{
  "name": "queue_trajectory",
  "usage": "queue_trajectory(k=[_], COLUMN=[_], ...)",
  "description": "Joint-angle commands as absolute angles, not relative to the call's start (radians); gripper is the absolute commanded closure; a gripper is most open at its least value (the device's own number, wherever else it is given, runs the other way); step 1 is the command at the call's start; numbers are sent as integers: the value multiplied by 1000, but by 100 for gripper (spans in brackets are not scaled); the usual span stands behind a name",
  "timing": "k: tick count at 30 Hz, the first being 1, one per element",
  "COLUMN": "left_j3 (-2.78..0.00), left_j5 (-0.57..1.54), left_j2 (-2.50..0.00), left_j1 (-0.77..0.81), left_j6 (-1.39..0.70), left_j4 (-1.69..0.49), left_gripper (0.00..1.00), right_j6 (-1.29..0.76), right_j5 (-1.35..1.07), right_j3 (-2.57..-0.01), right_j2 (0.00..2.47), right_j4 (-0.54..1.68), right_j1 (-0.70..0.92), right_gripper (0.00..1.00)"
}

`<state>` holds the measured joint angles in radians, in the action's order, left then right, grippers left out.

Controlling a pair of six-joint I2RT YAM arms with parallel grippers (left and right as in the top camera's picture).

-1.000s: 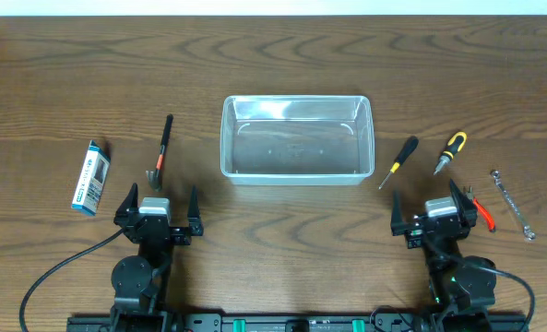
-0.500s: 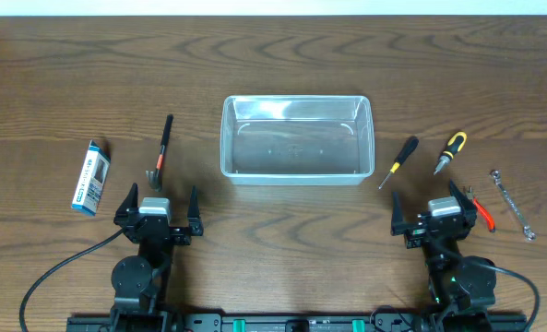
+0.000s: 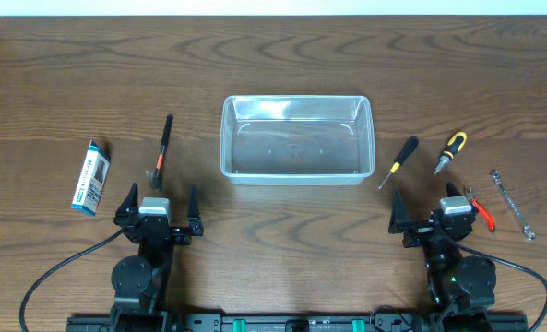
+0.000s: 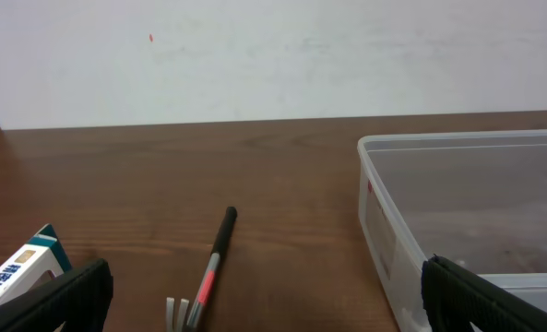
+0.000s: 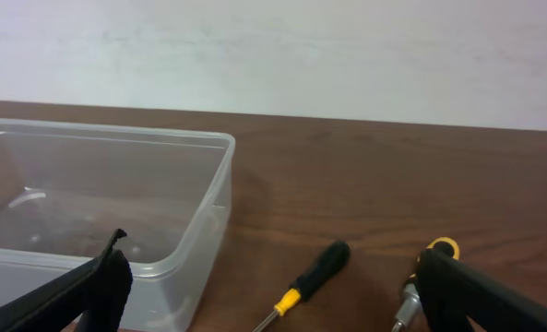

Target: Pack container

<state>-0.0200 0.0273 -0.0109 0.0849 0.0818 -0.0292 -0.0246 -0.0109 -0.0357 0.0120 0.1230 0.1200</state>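
A clear, see-through plastic rectangular container (image 3: pixel 297 148) with rounded corners and a raised rim sits upright at the middle of a brown wood-grain counter (image 3: pixel 282 55), its long sides parallel to the far edge. To its left, well apart, lies a small claw hammer (image 3: pixel 160 152) with a black handle and a red band. Its metal head points toward the near side and ends just ahead of the left pincer (image 3: pixel 161 194). Farther left, a small blue-and-white cardboard box (image 3: pixel 89 177) lies flat; its printing is too small to read.

To the container's right, near its lower right corner but not touching, a screwdriver (image 3: pixel 398 162) with a black handle and yellow collar lies slanted. Beyond it come a stubby yellow-and-black-handled tool (image 3: pixel 449 152), red-handled pliers (image 3: pixel 484 219) partly hidden behind the right pincer (image 3: pixel 430 196), and a slim silver wrench (image 3: pixel 513 205) nearest the right edge.

Both pincers hang released at the near side of the counter, jaws spread wide and grasping nothing, 1 at each side of the container. Open wood separates each pincer from the container's near wall. A broad strip of wood runs behind the container to the far edge, where a white wall (image 4: pixel 273 55) rises.
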Motion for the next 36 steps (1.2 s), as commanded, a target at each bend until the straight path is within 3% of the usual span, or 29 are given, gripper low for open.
queue_trajectory(k=[1,12,19,28,36], left_j3=[-4,-4,-4,-4,-4], left_j5=[19,19,19,19,19], left_j2=[-6,-6,-6,-6,-6], left_j1=[79,79,79,79,79], left_j6=[76,76,76,76,76], left_j4=[-70,-70,-70,-70,-70], left_gripper=[2,2,2,2,1], right_j6=[-56,-91,-43,-44,-56], right_j5=[-12,166,179,168,110], right_j3=[-29,-148,-430,-993,-1165], right_j2=[7,192,601,1187,1412], right_j4=[123,115,122,458,535], right_j1=[110,110,83,36,37], right_gripper=[1,1,1,1,1])
